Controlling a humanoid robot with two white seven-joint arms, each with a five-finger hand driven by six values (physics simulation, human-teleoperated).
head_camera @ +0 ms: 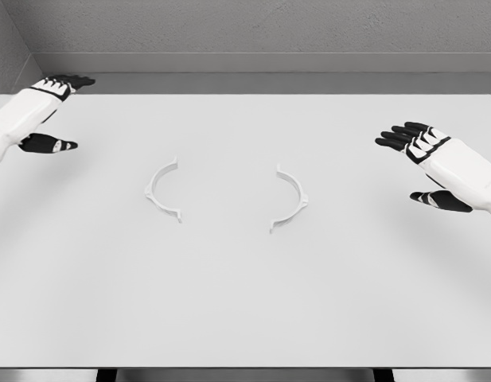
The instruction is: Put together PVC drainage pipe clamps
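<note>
Clamp halves, 2 in number, lie flat on the white table (245,302) between the hands: the left clamp half (162,189) sits inboard of and nearer the robot than the left hand (48,111), the right clamp half (290,199) inboard of the right hand (424,163). Their open sides face each other, well apart. Both hands hover with fingers spread, holding nothing.
</note>
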